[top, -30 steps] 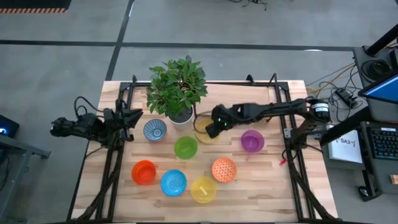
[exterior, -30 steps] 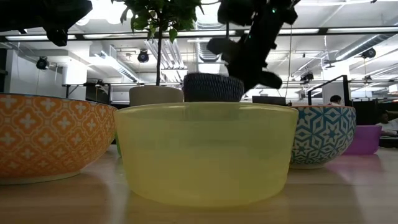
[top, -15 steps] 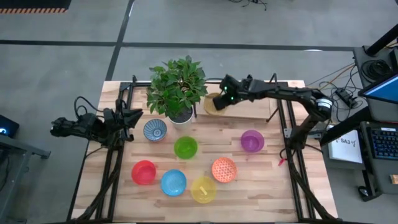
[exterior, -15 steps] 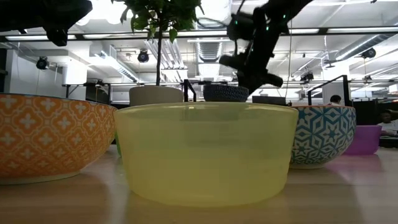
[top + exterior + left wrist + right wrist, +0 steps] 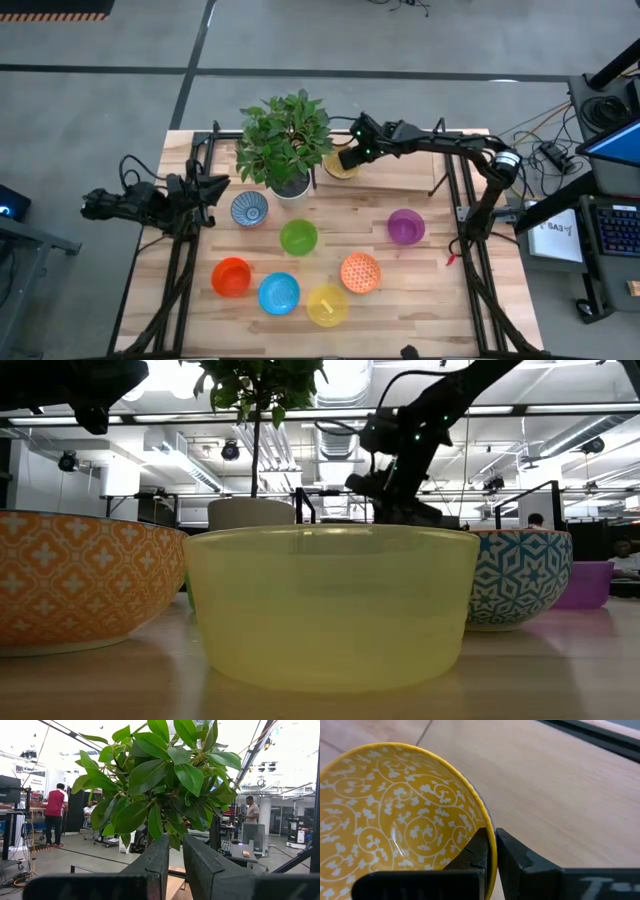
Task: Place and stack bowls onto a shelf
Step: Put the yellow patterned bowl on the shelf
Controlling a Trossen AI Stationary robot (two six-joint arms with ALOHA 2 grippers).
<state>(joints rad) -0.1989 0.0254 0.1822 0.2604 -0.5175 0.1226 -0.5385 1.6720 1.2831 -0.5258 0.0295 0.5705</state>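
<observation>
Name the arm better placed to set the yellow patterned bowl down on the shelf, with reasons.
Right. The right gripper is already clamped on the yellow patterned bowl's rim, over the shelf beside the plant. The left gripper waits at the table's left edge.

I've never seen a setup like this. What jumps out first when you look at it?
A leafy potted plant stands at the far side of the table, with bright bowls scattered in front, from the purple bowl to the red bowl. Beside the plant, the right gripper pinches the rim of a yellow patterned bowl over the shelf. The left gripper waits at the table's left edge.
</observation>
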